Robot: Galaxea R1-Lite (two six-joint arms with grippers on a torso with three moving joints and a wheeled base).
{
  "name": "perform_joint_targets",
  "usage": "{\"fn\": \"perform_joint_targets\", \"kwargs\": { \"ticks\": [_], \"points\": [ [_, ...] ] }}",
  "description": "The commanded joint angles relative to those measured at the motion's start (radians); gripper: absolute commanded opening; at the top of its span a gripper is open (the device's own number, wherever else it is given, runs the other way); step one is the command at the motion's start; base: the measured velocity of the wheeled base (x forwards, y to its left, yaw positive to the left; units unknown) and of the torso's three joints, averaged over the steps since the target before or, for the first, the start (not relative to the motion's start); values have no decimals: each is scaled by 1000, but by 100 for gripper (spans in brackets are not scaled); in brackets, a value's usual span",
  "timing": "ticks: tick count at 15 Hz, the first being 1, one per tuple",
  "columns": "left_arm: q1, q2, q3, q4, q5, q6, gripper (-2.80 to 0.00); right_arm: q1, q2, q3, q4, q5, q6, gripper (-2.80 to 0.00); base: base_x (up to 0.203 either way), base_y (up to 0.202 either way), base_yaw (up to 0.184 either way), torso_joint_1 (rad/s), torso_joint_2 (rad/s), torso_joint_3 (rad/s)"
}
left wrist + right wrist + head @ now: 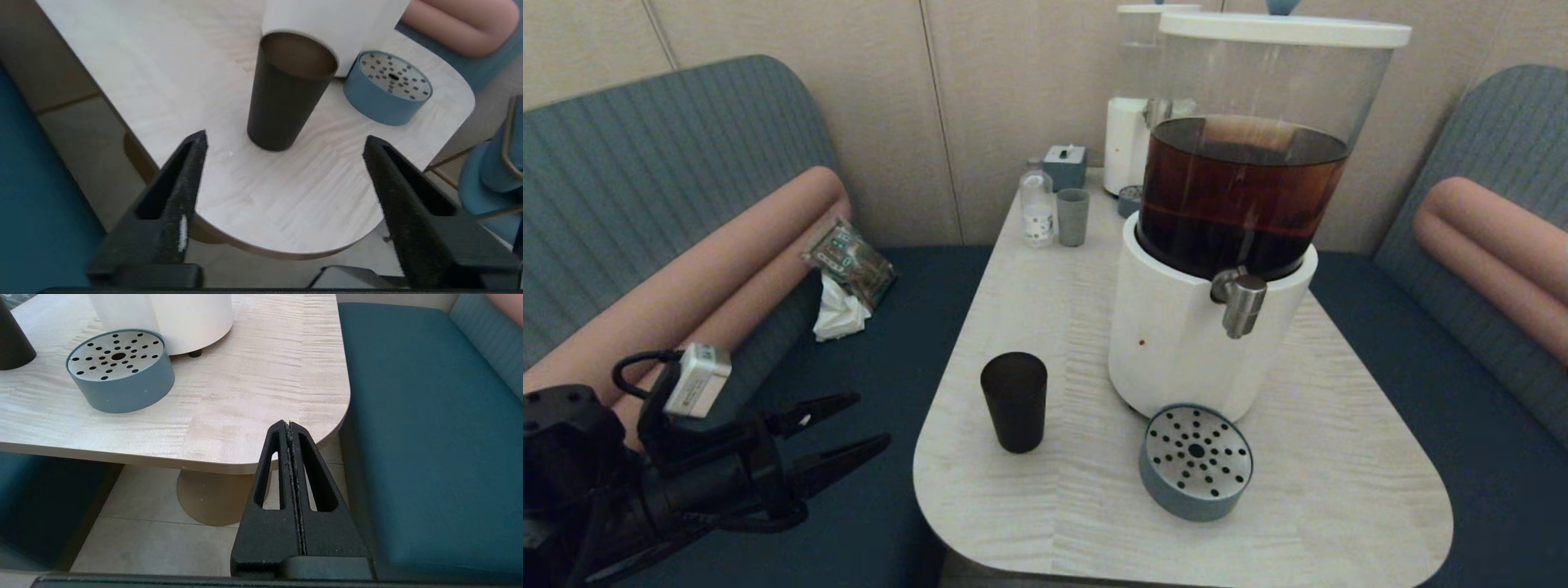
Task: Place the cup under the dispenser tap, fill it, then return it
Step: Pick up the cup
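At the far left of the head view, the left claw hangs over the blue bench seat, short of the desk edge, its two black fingers spread wide and pointing toward the cup. It holds nothing. Behind it, on the bench, lie a crumpled white tissue and a small packet, next to a long pink bolster.

The cup stands upright on the near left part of the desk, apart from the claw and not under the tap. In the left wrist view the cup sits beyond the spread fingers, roughly in line with the gap between them, untouched.

Further back along the desk's left side are a small clear bottle, a grey-green cup just beside it, and a little blue box near the wall.

To the right of the dark cup stands the large dispenser, white base below and brown liquid in the clear tank. Its steel tap points down over a round blue drip tray with a perforated metal top, which sits just in front of the base. A smaller white dispenser stands behind.

The right claw, seen only in its own wrist view, is pressed together and parked below the desk's right corner, beside the other bench seat.
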Motion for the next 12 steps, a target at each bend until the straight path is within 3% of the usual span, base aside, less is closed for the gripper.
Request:
{"fn": "perform_joint_targets", "kwargs": {
  "ticks": [1,6,12],
  "points": [
    [-2,55,-2,-7,-9,0,0,0,0,0,0,1,0,-280,0,0,0,0,0,0],
    [-2,115,-35,-7,-24,3,0,0,0,0,0,1,0,-280,0,0,0,0,0,0],
    [-4,268,-174,-7,-68,22,0,0,0,0,0,1,0,-280,0,0,0,0,0,0]
  ]
}}
